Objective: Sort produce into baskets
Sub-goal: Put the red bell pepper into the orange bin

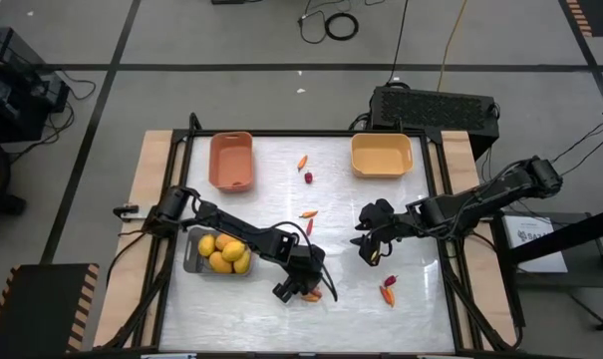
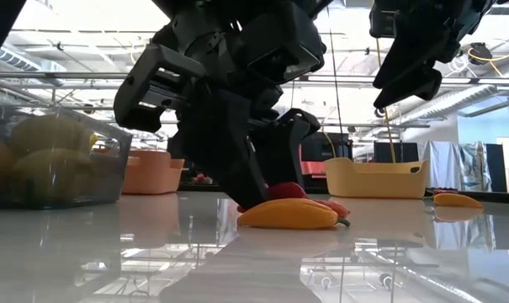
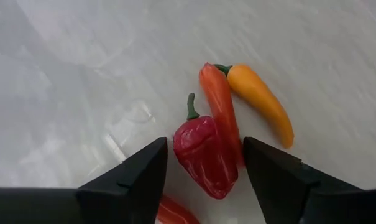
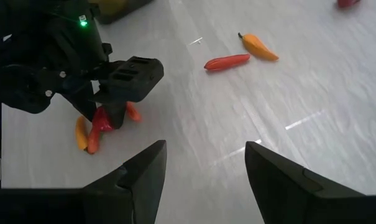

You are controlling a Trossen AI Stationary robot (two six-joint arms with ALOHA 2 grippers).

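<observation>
- Left gripper (image 3: 203, 163), lower centre of high view: fingers apart, straddling small dark red wrinkled pepper (image 3: 204, 154), long axis along the fingers.
- Right gripper (image 1: 369, 249), right of centre: parted, empty, farther off.

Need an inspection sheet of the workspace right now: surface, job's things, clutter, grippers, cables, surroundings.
Surface: white table, glossy, wood side strips.
Job's things: grey basket holds yellow fruits; salmon basket and yellow basket look empty; loose peppers mid-table, more by the right gripper.
Clutter: nothing seen.
Grippers: left gripper low on the table, fingers straddling a red pepper beside an orange-red one and a yellow-orange one; right gripper open, raised, empty.
Cables: coiled on floor behind table.
Surroundings: black box behind table.
</observation>
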